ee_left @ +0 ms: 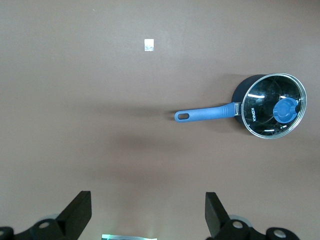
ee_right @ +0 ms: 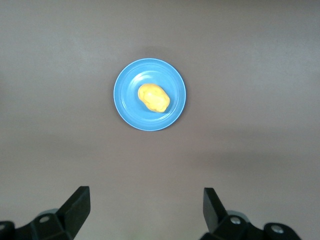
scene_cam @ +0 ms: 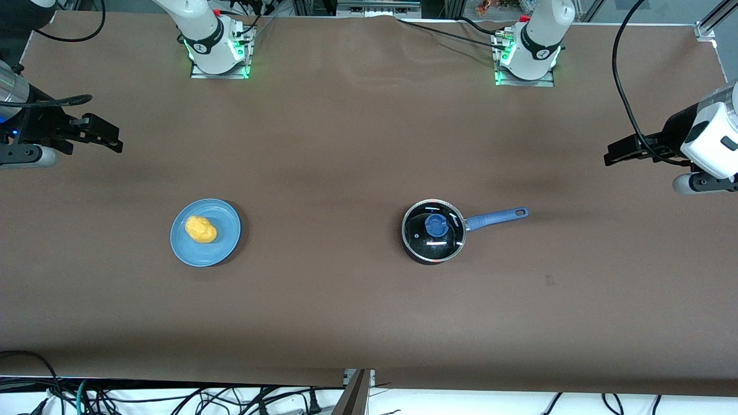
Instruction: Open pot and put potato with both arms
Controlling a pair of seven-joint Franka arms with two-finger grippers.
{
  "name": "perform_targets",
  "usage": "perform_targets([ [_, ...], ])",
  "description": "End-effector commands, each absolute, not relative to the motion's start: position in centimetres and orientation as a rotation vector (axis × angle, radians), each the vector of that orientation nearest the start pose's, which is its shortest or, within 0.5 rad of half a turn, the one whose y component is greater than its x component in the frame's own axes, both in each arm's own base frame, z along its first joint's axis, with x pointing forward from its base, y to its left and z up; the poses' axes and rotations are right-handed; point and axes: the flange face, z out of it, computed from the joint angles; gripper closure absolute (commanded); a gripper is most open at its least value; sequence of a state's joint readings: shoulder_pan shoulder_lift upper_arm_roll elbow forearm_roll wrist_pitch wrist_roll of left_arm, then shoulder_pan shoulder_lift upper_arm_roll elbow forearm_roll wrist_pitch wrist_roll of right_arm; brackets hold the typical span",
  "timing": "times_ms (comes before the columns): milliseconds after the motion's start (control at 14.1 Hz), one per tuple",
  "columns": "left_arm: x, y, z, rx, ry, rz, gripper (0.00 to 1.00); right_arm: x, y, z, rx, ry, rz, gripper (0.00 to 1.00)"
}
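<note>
The black pot (scene_cam: 433, 231) stands on the table with its glass lid (scene_cam: 429, 245) and blue knob (scene_cam: 436, 225) on; its blue handle (scene_cam: 496, 218) points toward the left arm's end. It also shows in the left wrist view (ee_left: 272, 105). The yellow potato (scene_cam: 200, 229) lies on a light-blue plate (scene_cam: 222, 248) toward the right arm's end, also seen in the right wrist view (ee_right: 153, 97). My left gripper (scene_cam: 610, 155) hangs open and empty over the table's left-arm end, well away from the pot. My right gripper (scene_cam: 115, 141) hangs open and empty over the right-arm end, away from the plate.
The brown table cover (scene_cam: 346, 144) spreads between the plate and the pot. A small white tag (ee_left: 148, 44) lies on the table in the left wrist view. Cables (scene_cam: 173, 397) hang below the table's front edge.
</note>
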State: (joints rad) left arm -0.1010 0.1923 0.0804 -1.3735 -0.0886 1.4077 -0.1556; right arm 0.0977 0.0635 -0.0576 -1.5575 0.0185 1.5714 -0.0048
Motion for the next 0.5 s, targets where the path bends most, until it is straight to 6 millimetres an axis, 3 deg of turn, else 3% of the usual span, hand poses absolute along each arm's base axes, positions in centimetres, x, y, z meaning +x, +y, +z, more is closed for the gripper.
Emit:
perform_targets([
  [0, 59.79, -2.41, 59.85, -3.189, -0.18, 0.26, 0.0, 57.49, 3.15, 59.97, -3.131, -0.105, 0.06, 0.0],
  [426, 59.76, -2.37, 59.83, -3.185, -0.18, 0.264, 0.0, 57.5, 3.48, 60.11, -3.132, -0.115, 0.048, 0.0],
])
